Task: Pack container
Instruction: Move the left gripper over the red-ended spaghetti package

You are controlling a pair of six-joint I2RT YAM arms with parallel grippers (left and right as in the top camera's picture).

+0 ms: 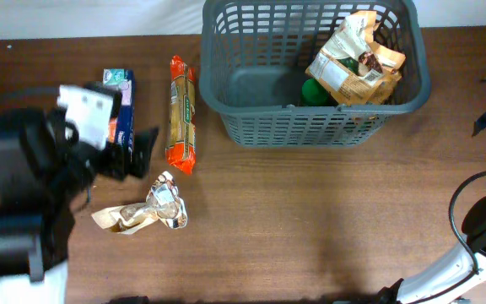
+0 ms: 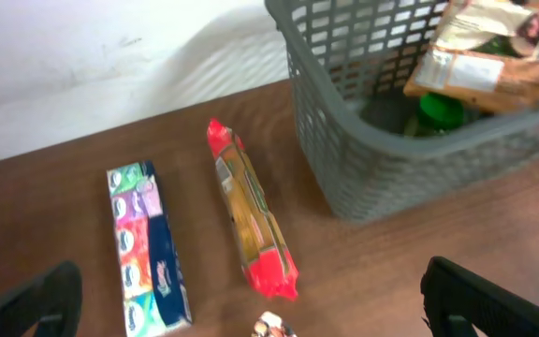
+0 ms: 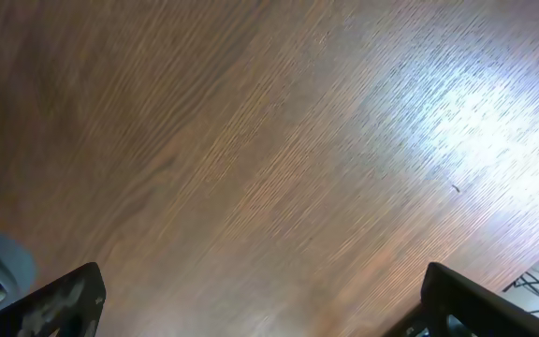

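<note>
From overhead, the basket (image 1: 310,127) sits at the far side of the table (image 1: 310,228), right of centre. It already holds a tan bag (image 1: 357,59) leaning in its right end and something green (image 1: 313,91) beside it. Three things lie outside, to the left: a long orange packet (image 1: 181,114) just beside the basket, a blue box (image 1: 123,105) farther left, and a crumpled bag (image 1: 146,211) nearer. The left claw (image 1: 125,156) hangs over the near end of the box.

In the left wrist view the fingers (image 2: 36,304) stand at the bottom corners, spread fully, with nothing between them but the box and packet below.

The right wrist view shows bare wood. The right claw (image 3: 262,304) is spread just as wide and empty, well away from the goods.

So packing looks partly done — the step in hand is choosing the next pick on the left. That calls for dropping over one item, likely the packet or the box, closing across its narrow width — then lifting high enough to clear the rim.
</note>
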